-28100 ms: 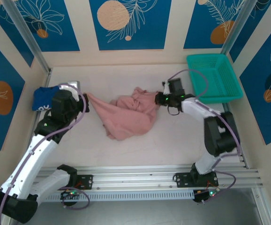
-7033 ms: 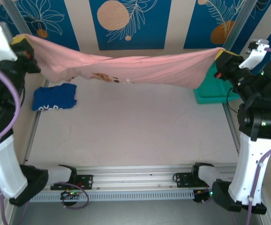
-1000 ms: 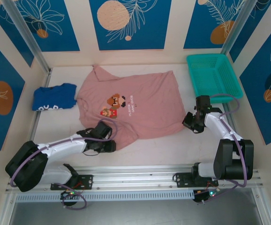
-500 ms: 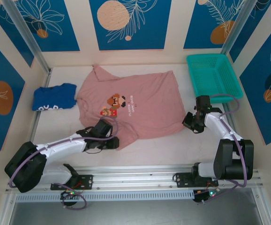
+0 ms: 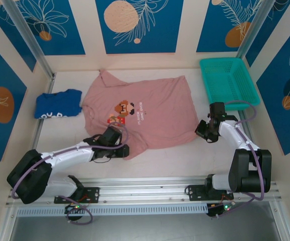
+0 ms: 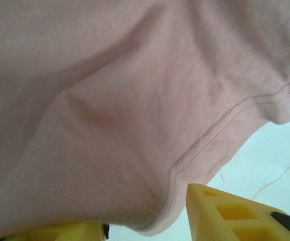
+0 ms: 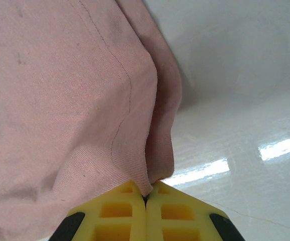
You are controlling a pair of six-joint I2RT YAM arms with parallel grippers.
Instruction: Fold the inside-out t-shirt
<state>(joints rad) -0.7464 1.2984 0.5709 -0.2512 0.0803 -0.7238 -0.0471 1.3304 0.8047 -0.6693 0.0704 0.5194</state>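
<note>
Pale desk (image 5: pixel 170 160), blue leaf-print wall panels (image 5: pixel 137 25) round it. Far right corner: teal basket (image 5: pixel 220 61); left edge: blue garment (image 5: pixel 58 104). Flat mid-desk, print up: pink t-shirt (image 5: pixel 150 118). My left tool (image 5: pixel 121 150) released at near-left hem; my right tool (image 5: pixel 201 130) clenched on right hem.

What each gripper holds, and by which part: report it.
The right gripper pinches the pink t-shirt by its stitched edge. The left gripper stands open around the shirt's hem, gripping nothing.
</note>
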